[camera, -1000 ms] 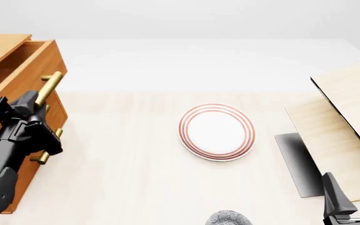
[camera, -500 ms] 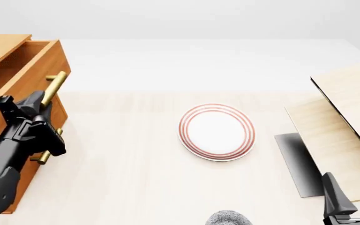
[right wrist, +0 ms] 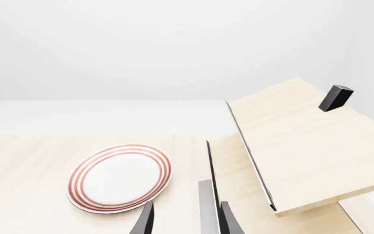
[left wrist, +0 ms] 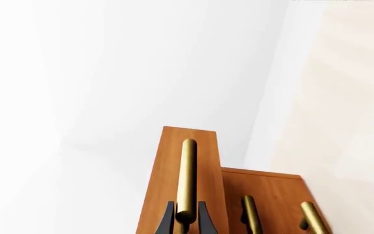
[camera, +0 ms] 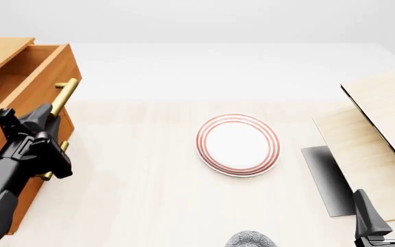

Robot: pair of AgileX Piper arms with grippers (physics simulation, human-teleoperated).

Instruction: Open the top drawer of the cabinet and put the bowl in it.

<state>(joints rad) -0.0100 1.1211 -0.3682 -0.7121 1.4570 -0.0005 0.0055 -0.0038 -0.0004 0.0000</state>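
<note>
The top drawer (camera: 29, 85) of the cabinet (camera: 5, 154) stands partly pulled out, and the part of its inside that shows holds nothing; the left gripper (camera: 43, 121) has its jaws clamped on the drawer's brass bar handle (camera: 64, 96). One speckled bowl (camera: 251, 240) peeks in at the near table (camera: 149, 206) edge, apart from the single red-ringed plate (camera: 238, 144). The right gripper (right wrist: 185, 219) hovers with its jaws parted and nothing between them, near the pale wooden structure (camera: 382, 128), and three brass handles show in the left wrist view.
</note>
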